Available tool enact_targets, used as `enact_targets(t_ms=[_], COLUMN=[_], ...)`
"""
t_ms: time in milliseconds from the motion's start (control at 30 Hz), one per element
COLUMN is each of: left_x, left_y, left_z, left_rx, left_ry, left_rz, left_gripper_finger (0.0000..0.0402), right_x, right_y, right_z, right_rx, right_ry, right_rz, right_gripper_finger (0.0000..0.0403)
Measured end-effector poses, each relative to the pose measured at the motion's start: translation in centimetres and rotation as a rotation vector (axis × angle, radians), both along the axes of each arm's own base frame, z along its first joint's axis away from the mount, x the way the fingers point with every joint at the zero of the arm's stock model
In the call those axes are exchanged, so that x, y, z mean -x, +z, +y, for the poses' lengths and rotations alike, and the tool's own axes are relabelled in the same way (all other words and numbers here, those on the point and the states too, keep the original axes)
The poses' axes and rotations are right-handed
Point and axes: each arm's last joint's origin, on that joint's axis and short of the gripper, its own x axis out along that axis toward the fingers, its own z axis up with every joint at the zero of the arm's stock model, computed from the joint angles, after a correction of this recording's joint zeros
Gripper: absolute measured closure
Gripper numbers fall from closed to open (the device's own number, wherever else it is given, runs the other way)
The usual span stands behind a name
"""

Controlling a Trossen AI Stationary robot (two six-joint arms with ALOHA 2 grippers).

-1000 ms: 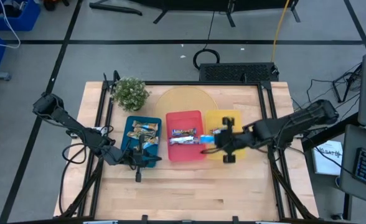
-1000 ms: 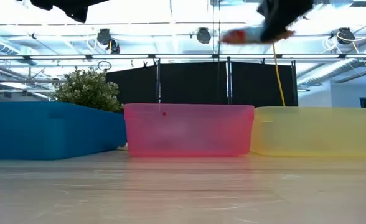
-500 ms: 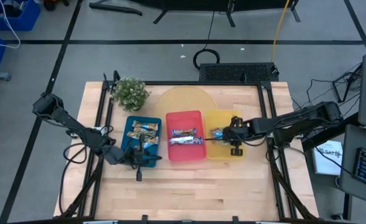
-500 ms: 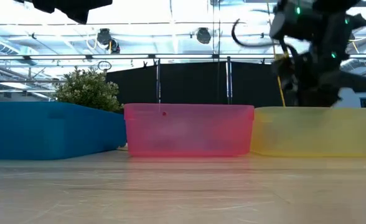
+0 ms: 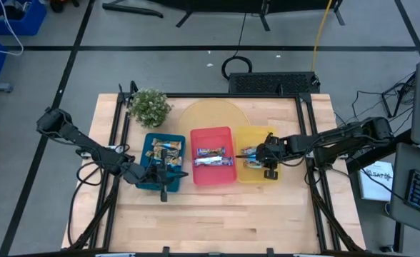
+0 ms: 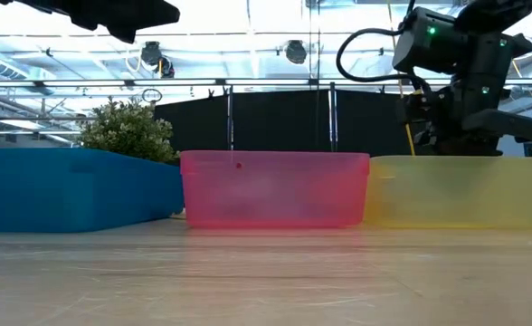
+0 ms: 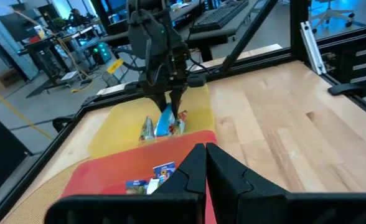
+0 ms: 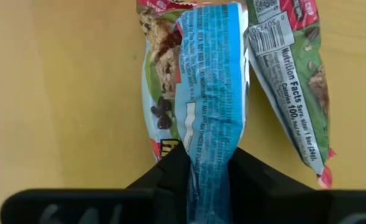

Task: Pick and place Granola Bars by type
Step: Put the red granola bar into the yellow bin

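Landmark: red tray [image 5: 213, 165], middle of three on the wooden surface [image 5: 217, 218]. Right gripper [image 5: 261, 155] sits low inside the yellow tray [image 5: 267, 135], just right of the red one; its jaws are narrow and clamp one end of a blue-wrapped granola bar [image 8: 211, 93]. That bar's free end lies over two more granola bars on the yellow tray floor, one with a green and red wrapper [image 8: 161, 93], one showing a nutrition label [image 8: 292, 81]. The left wrist view shows the blue bar [image 7: 166, 122] hanging down from the right gripper into the yellow tray. Two granola bars [image 5: 211, 156] lie in the red tray. The blue tray [image 5: 147, 146], left of the red, holds several tan and dark granola bars [image 5: 163, 152]. Left gripper [image 5: 168, 175] hovers over the blue tray's near edge, jaws pressed together, nothing between them. Potted plant [image 5: 150, 106] stands behind the blue tray.
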Motion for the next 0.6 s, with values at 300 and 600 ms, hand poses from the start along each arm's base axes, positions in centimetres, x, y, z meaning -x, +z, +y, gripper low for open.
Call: enact_targets(t_ms=[300,600], left_x=[-0.11,-0.10], left_y=[0.00,-0.02], left_z=[0.23,0.22], left_rx=[0.035,0.052], left_ry=[0.016,0.019], left_rz=[-0.002,-0.001], left_gripper_finger=[0.0382,0.0382], right_x=[0.23,0.60], right_y=[-0.07,-0.15], right_z=[-0.01,-0.10], right_rx=[-0.001,0.026], right_ry=[-0.016,-0.030], right_rz=[0.023,0.060], right_gripper_finger=[0.0259,0.0199])
